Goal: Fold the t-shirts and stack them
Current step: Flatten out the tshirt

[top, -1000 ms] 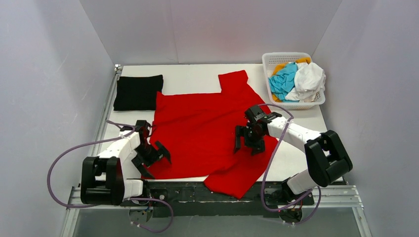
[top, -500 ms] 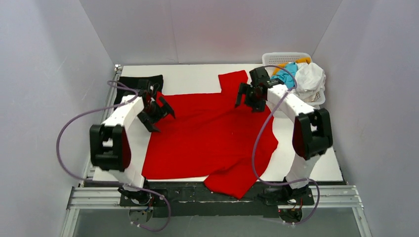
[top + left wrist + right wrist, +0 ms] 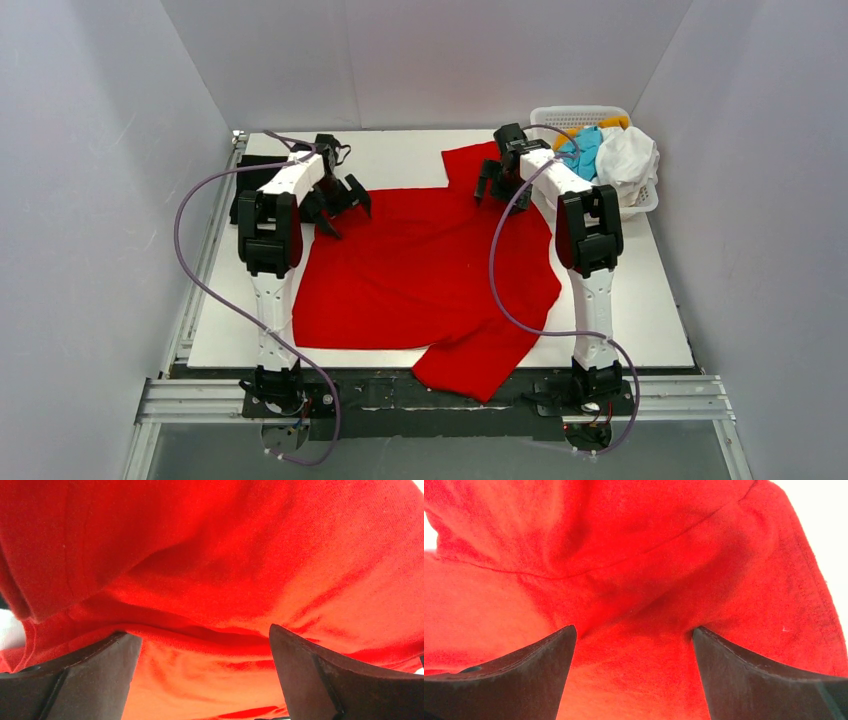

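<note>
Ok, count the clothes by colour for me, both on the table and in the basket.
Red shirt: 1
Black folded shirt: 1
Cyan cloth: 1
White cloth: 1
Orange cloth: 1
Total: 5

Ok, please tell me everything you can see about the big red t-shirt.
The red t-shirt is bright, soft knit cloth with stitched seams. It lies spread out and slightly wrinkled on the white table. One sleeve points to the far edge, and another part hangs over the near edge. The left gripper and right gripper, both open, are at its far corners, fingers apart over the cloth.
</note>
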Robot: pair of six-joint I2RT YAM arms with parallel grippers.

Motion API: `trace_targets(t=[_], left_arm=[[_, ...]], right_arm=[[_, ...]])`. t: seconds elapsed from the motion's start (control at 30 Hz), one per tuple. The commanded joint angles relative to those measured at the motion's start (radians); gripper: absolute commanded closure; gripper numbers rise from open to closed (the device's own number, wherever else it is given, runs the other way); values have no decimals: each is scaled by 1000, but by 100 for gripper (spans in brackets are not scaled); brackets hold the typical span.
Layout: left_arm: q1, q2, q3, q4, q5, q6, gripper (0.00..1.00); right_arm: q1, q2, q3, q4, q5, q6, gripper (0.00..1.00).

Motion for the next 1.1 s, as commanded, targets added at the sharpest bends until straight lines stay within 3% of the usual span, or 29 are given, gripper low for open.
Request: trace_targets(t=[0.0, 0.4, 0.63, 0.83, 0.97, 1.07], left_arm=[[-2, 110, 53, -103, -28, 4, 1], [25, 299, 395, -237, -20, 12, 0], [13, 145, 317, -233, 86, 86, 0], [-27, -156, 90, -239, 104, 158, 0], [-39, -475, -270, -193, 41, 155, 1], [-42, -706, -485, -192, -114, 112, 0]], right_arm=[[-27, 64, 91, -31, -23, -29, 6], [-84, 253, 433, -99, -63, -96, 5], [-59, 43, 321, -95, -101, -142, 5], [31, -222, 149, -91, -61, -182, 3], [110, -437, -110, -8, 22, -172, 2], [179, -581, -290, 49, 26, -160, 2]])
